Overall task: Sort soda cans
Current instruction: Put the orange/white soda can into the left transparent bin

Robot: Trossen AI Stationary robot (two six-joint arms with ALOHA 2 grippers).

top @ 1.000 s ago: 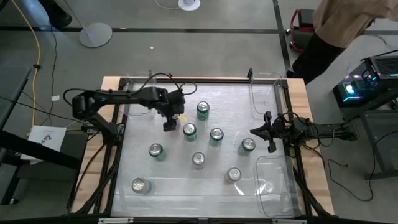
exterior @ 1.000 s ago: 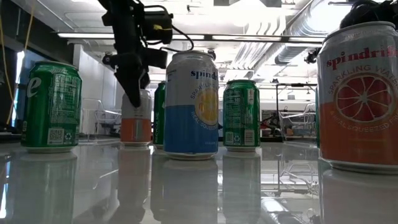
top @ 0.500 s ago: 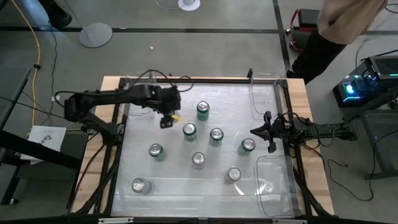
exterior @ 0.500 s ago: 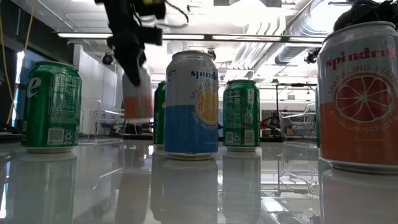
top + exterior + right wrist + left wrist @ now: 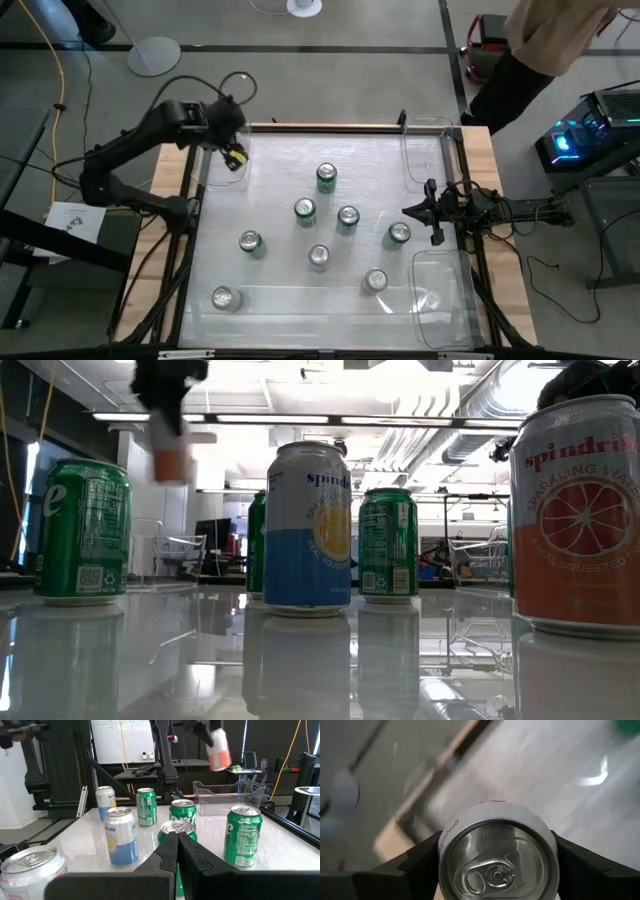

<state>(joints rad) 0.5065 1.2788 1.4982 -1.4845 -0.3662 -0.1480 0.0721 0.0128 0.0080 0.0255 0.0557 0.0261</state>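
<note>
Left end effector is clamping a white-and-orange aluminium soda can, lifted off the table near its 10 o'clock corner, fingers pinching the sides only. Fast swinging could be letting it slip or tilt. Right end effector is resting shut at 3 o'clock.

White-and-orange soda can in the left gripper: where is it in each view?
High view: white-and-orange soda can hangs under the left gripper at the table's far-left corner.
Low view: top left, lifted, blurred.
Left wrist view: centre, silver top between the fingers.
Right wrist view: top right, tilted, airborne.
Shared landmark: blue-and-white soda can.
</note>
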